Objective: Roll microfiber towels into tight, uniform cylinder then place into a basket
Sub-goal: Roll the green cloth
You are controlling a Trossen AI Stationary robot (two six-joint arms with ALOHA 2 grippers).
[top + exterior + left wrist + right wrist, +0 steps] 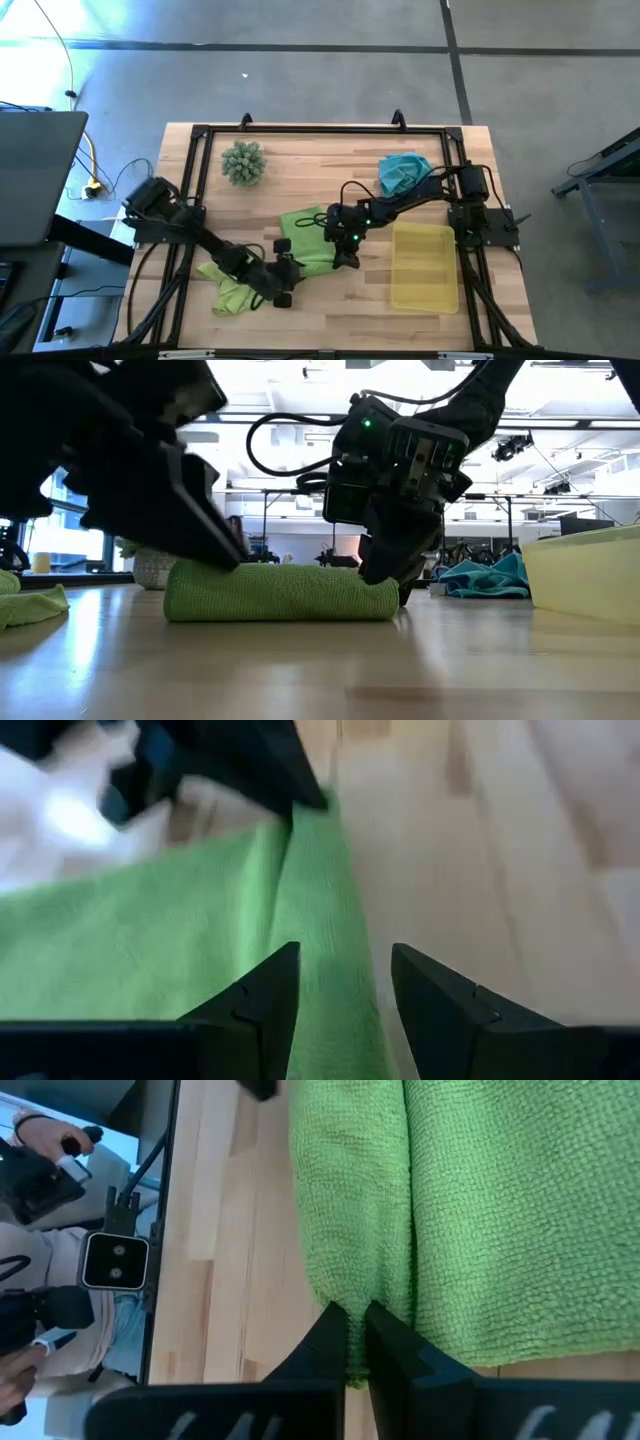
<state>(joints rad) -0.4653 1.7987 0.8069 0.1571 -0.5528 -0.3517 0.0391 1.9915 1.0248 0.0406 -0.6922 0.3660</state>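
Note:
A lime green towel [308, 238] lies mid-table, its near part rolled into a cylinder [280, 592] that rests on the wood. My right gripper [347, 255] is shut on the roll's right end. My left gripper [283, 272] is open at the roll's left end; in its wrist view the fingers [345, 980] stand either side of the rolled edge [315, 910]. A second lime towel [225, 290] lies crumpled at the near left. The teal towel [403, 172] lies bunched at the far right. The yellow basket [423, 265] stands at the right. My left gripper has one open finger [225, 555] lying on the top of the roll near its left end, slanting down from the table's left. Its other finger [440, 1005] stands over bare wood beside the roll. My right gripper pinches the roll's right end [345, 1295] between its two fingers, which come down from above and from the table's right. The fingers grip only a thin pinch of the towel. The roll lies level on the table.
A spiky green plant ball [243, 162] stands at the far left. A dark frame [320, 128] runs round the table's edges. The basket's wall [585, 575] rises close to the right of the roll. A person's hands [40, 1140] show beyond the table.

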